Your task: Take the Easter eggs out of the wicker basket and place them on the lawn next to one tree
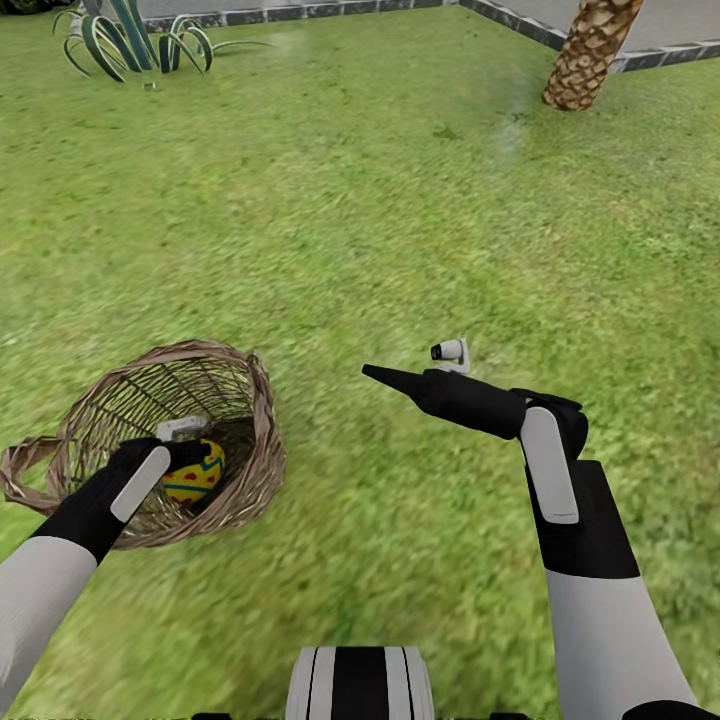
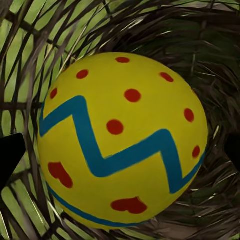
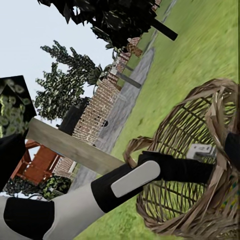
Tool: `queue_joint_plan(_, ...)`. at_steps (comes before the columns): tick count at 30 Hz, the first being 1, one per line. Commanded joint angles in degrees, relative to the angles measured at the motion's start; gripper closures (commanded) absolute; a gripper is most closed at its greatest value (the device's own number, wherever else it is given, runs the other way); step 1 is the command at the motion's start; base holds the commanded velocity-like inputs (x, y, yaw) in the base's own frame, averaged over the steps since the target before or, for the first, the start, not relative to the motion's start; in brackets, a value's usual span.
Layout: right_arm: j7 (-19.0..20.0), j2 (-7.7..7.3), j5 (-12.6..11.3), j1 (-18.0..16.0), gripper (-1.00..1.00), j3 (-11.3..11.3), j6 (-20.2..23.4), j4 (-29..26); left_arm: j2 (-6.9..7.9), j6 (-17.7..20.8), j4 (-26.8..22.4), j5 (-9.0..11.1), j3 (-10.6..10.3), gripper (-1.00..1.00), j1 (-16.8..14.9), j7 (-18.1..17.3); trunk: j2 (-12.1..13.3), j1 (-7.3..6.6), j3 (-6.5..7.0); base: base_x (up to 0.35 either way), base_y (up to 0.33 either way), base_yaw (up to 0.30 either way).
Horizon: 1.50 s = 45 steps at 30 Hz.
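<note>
Mottled green grass [image 1: 350, 220] spreads out ahead of the pincers under even daylight. Far ahead, grey paving w/ dark stone kerb [image 1: 300, 14]; scaly palm trunk [image 1: 590, 50] at its edge, spiky agave-type plant [image 1: 135, 42] opp. side. Beyond: brick wall [image 3: 102, 102], dark-leaved trees [image 3: 67, 82], pale sky.

Wicker basket [image 1: 255, 440] on lawn [image 1: 400, 220]
</note>
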Motion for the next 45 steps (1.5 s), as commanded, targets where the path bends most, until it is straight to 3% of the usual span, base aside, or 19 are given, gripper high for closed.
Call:
queue_joint_plan(1, 0.2, 0.05, 0.1, 0.0, -1.00, 0.0, 0.2, 0.0, 0.07, 0.0, -0.1, 0.6, 0.0, -1.00, 0.0, 0.6, 0.0, 0.01, -0.27, 0.000, 0.000, 0.000)
queue_joint_plan(13, 0.2, 0.06, 0.2, -0.1, -1.00, 0.0, 0.2, 0.0, -0.21, 0.1, 0.0, 0.5, 0.2, -1.00, 0.0, 0.5, -0.1, 0.06, -0.71, 0.000, 0.000, 0.000)
queue_joint_plan(20, 0.2, 0.07, 0.2, -0.1, -1.00, 0.0, 0.2, 0.0, -0.28, 0.1, 0.0, 0.5, 0.3, -1.00, 0.0, 0.4, -0.2, 0.24, -2.26, 0.000, 0.000, 0.000)
queue_joint_plan(29, 0.2, 0.06, 0.2, -0.1, -1.00, 0.1, 0.2, 0.0, -0.34, 0.1, 0.0, 0.5, 0.3, -1.00, 0.0, 0.4, -0.2, 0.24, -2.26, 0.000, 0.000, 0.000)
queue_joint_plan(34, 0.2, 0.07, 0.2, -0.1, -1.00, 0.1, 0.2, 0.0, -0.34, 0.1, 0.1, 0.5, 0.3, -1.00, 0.0, 0.4, -0.2, 0.37, -3.37, 0.000, 0.000, 0.000)
queue_joint_plan(45, 0.2, 0.09, 0.2, -0.1, -1.00, 0.2, 0.2, 0.0, -0.34, 0.1, 0.0, 0.5, 0.3, -1.00, 0.0, 0.4, -0.2, 0.42, -3.81, 0.000, 0.000, 0.000)
